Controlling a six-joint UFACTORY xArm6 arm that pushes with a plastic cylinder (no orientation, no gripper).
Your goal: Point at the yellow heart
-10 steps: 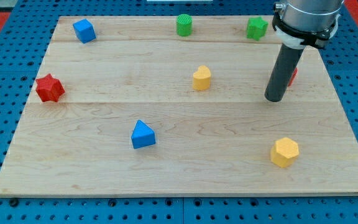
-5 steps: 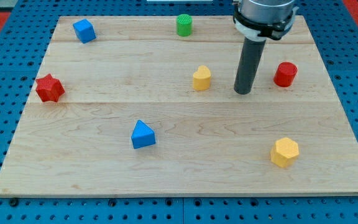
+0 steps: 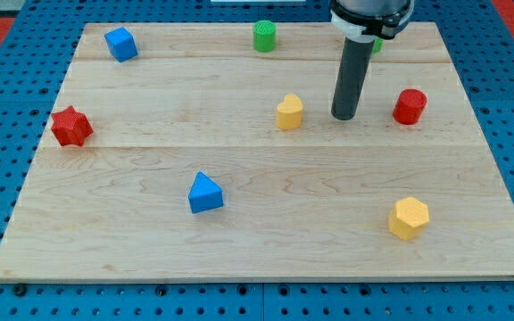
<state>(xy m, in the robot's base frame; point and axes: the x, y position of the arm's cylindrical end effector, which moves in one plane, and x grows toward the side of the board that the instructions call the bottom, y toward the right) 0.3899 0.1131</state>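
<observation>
The yellow heart (image 3: 289,111) sits on the wooden board (image 3: 266,259), a little right of its middle and toward the view's top. My tip (image 3: 344,117) rests on the board just to the heart's right, a short gap apart and not touching it. The dark rod rises from the tip toward the view's top edge.
A red cylinder (image 3: 410,106) stands right of my tip. A green cylinder (image 3: 264,36) and a green block (image 3: 377,43), mostly hidden behind the rod, are at the top. Blue cube (image 3: 120,44) top left, red star (image 3: 70,126) left, blue triangle (image 3: 205,193) below centre, yellow hexagon (image 3: 409,218) bottom right.
My tip has slid left and slightly up, from in front of the red cylinder to close beside the yellow heart. The blocks have not moved.
</observation>
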